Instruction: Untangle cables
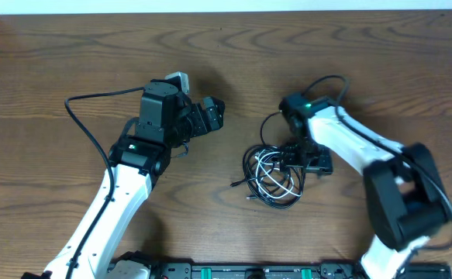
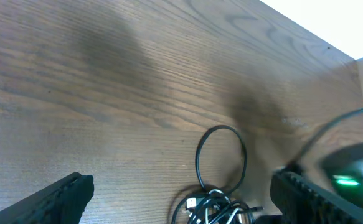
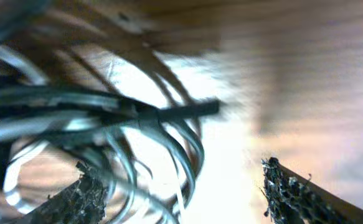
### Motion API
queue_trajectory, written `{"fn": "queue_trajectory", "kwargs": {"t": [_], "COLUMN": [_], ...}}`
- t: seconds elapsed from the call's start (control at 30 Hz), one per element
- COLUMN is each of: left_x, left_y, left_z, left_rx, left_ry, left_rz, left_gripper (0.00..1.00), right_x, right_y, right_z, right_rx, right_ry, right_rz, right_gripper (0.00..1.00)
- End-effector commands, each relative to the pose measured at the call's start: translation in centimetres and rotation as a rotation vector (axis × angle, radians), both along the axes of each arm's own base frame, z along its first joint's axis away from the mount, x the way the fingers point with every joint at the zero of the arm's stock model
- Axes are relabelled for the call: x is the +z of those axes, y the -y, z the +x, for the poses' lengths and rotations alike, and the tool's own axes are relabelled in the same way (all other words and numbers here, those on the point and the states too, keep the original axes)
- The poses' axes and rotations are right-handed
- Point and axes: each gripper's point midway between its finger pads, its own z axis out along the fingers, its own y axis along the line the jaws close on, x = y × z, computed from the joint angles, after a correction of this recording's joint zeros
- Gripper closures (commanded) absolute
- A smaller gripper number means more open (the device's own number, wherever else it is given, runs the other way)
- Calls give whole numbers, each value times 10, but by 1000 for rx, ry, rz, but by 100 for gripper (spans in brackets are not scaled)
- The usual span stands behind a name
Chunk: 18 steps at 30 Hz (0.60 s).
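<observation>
From above, tangled cables [image 1: 272,177] piled on the table [image 1: 55,62], right gripper [image 1: 303,160] on the pile, left gripper [image 1: 208,116] up-left of it, bare wood all round, left wrist, fingers [image 2: 63,196] spread wide, black loop above the pile, table edge beyond, right wrist, fingers [image 3: 84,193] spread, pile close and blurry.

The cables [image 1: 274,175] are black and white, the table [image 1: 47,70] brown with wavy grain, the left arm [image 1: 105,203] and right arm [image 1: 348,141] white and black, a light [image 1: 308,106] green
</observation>
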Motion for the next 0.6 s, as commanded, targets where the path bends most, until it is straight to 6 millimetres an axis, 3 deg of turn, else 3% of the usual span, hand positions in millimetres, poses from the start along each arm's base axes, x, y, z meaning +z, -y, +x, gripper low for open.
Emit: {"fn": "queue_trajectory", "kwargs": {"t": [0.0,0.07,0.17,0.2,0.3,0.47,0.57], "left_x": [10,10,10,10,10,10,10], "left_y": [3,4,3,3,4,3,3], "left_z": [4,4,4,4,4,4,4], "left_rx": [-16,-16,-16,-16,-16,-16,-16], "left_ry": [23,24,23,24,24,24,23], "left_rz": [-7,-7,-7,-7,-7,-7,-7], "left_gripper": [3,3,3,3,3,3,3], "right_x": [58,75,98,98,86,63,56], "right_y": [-4,-9,-16,-17,-24,-26,-28], "right_z": [21,21,22,20,9,-7,-7], "right_rx": [-155,-237,-361,-382,-471,-633,-665], "right_ry": [177,207,246,243,179,78,62], "right_rz": [77,138,208,207,193,135,131], "right_gripper": [20,21,45,46,64,69,71]}}
